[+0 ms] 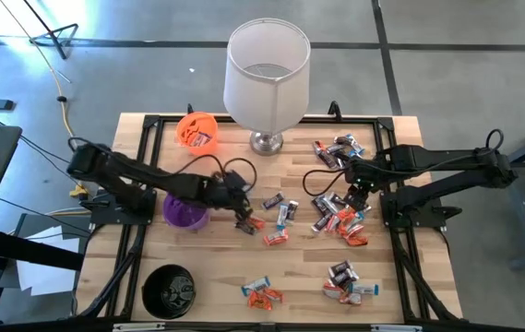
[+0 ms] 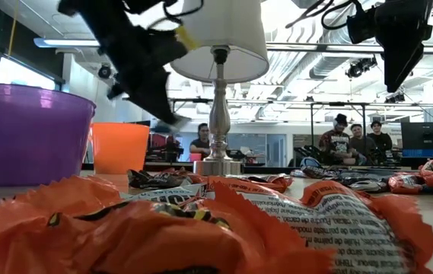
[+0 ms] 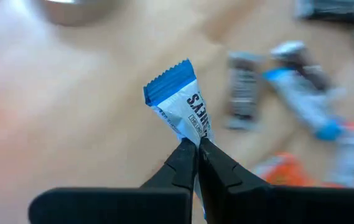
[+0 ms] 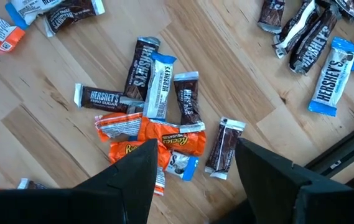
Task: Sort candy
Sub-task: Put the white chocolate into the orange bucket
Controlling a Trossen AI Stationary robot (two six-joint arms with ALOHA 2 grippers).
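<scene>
1. Nearest the low camera: an orange sweet (image 2: 201, 228) lying on the counter (image 1: 216, 267), filling the foreground.
2. Left hand (image 3: 196, 149) pinched shut on a blue-white sweet (image 3: 180, 106), gripping it near its middle; its long axis runs straight out from the fingertips, one end away from the hand. Held clear of the counter, judging by the low view.
3. Purple cup (image 1: 186, 210) sits just beside the left hand, on its arm's side; orange and black cups farther off. Which cup takes blue-white: cannot tell.
4. Right hand (image 4: 192, 165) part open, empty, poised over a cluster (image 4: 155, 118) of brown, blue-white and orange sweets directly below its fingertips.
5. Judgement: left needs only a short carry back toward its arm; right is nearer the remaining pile.
</scene>
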